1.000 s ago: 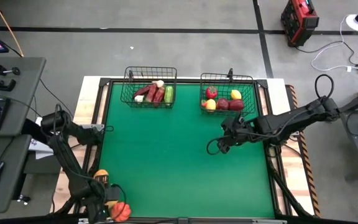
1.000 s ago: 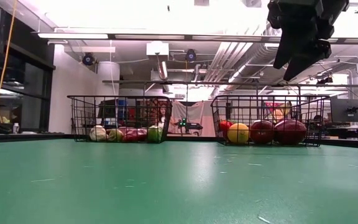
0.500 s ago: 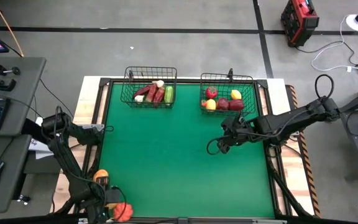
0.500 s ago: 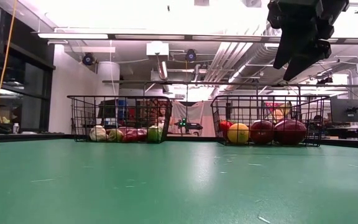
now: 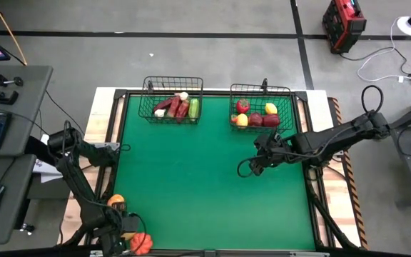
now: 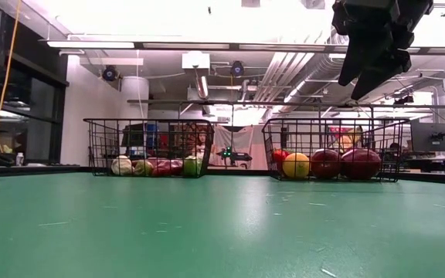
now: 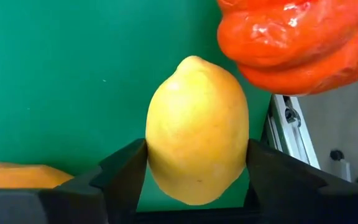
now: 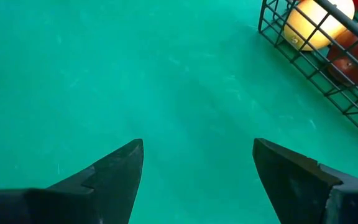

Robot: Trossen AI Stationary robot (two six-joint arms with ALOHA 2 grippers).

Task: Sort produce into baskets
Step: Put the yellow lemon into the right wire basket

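I see my left gripper (image 7: 194, 186) grasping a lemon (image 7: 197, 129) squarely between its fingers, long axis pointing forward beyond the tips, a red piece (image 7: 294, 40) just beyond, while my right gripper (image 8: 197, 162) hangs released near the baskets (image 5: 260, 107).

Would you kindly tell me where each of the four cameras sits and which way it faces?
High view: overhead, straight down on the table, both arms showing.
Low view: table height, facing both baskets; the right tool hangs above.
Left wrist view: on the left arm, its tool gripping a lemon.
Right wrist view: on the right arm, open tool over bare mat.
Shared: the right basket, also in the high view.
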